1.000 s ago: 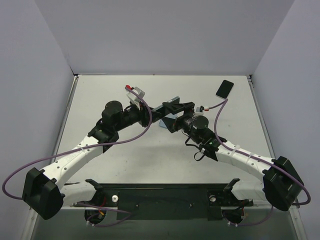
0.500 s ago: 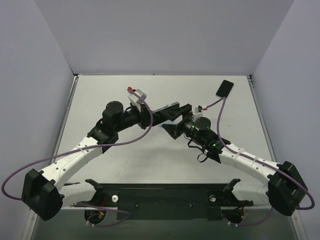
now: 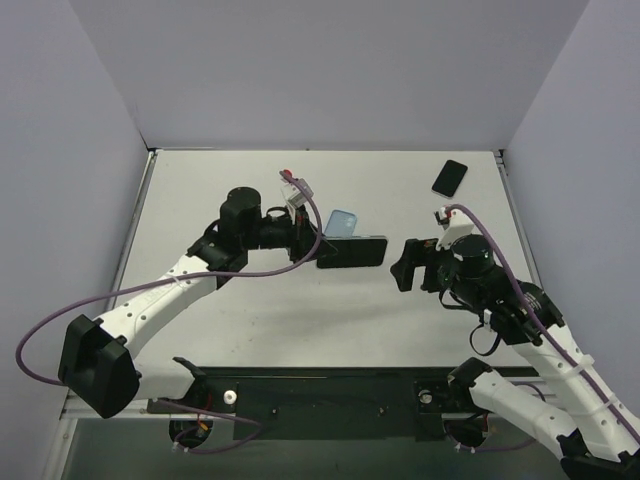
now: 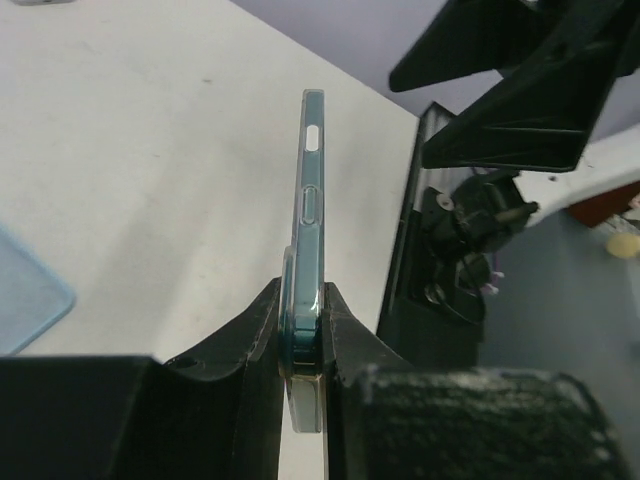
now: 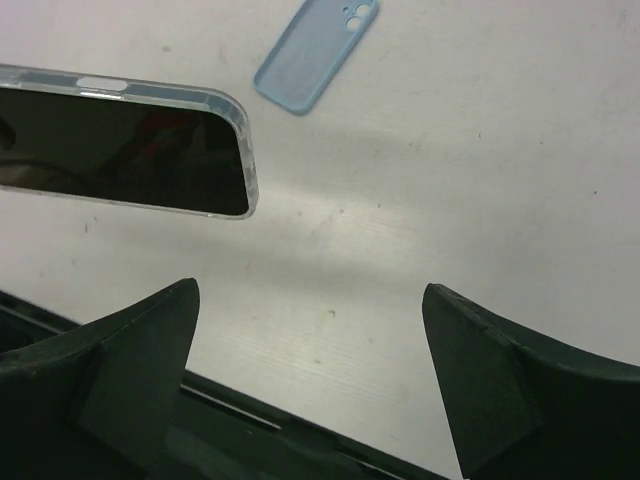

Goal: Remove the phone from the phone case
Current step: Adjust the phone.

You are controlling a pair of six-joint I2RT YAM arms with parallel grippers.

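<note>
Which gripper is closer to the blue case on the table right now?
Left. The left gripper, shut on the phone, is well above the table, over the blue case's area; the right gripper, open, sits farther off to the right.

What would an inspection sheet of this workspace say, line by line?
Surface: white table, no spills seen.
Job's things: phone clamped at one end, still in its clear case.
Clutter: empty blue case on the table; second black phone, far right corner.
Grippers: left pincer shut on the phone; right pincer open, empty, apart from the phone.
Cables: purple cables along both arms, no snag seen.
Surroundings: grey walls.
</note>
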